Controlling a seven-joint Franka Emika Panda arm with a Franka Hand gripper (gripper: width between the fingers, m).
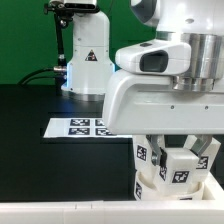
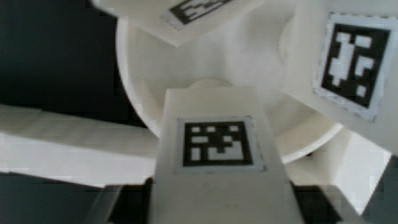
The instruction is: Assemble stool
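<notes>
I have the arm low over the near edge of the black worktop (image 1: pixel 40 150), and the stool's parts are bunched directly beneath it: the round seat (image 2: pixel 169 70) lies flat with its rimmed hollow upward, and several chunky legs stand or lean in and around it. In the wrist view one leg (image 2: pixel 217 150) runs straight out from the claw (image 2: pixel 217 205) toward the seat centre, tag face up to the camera; its long axis follows the claw's reach, and its far end sits over the hollow of the seat. A second leg (image 2: pixel 356 60) shows its tag at the seat's rim, set askew. The claw appears closed on the near end of the first leg, though its fingertips lie at the frame edge and I cannot confirm the contact; I record that as a judgement. In the exterior view the tagged legs (image 1: pixel 180 165) tilt at differing angles under the arm, the two not held already seated. The marker board (image 1: pixel 80 127) lies well apart, toward the exterior view's left. Risks as I judge them: the held leg may meet the seat off its socket and jam or skid; crowding from the neighbouring legs may knock one loose; and pressing down may slide the seat out of the white frame's corner that braces it.
</notes>
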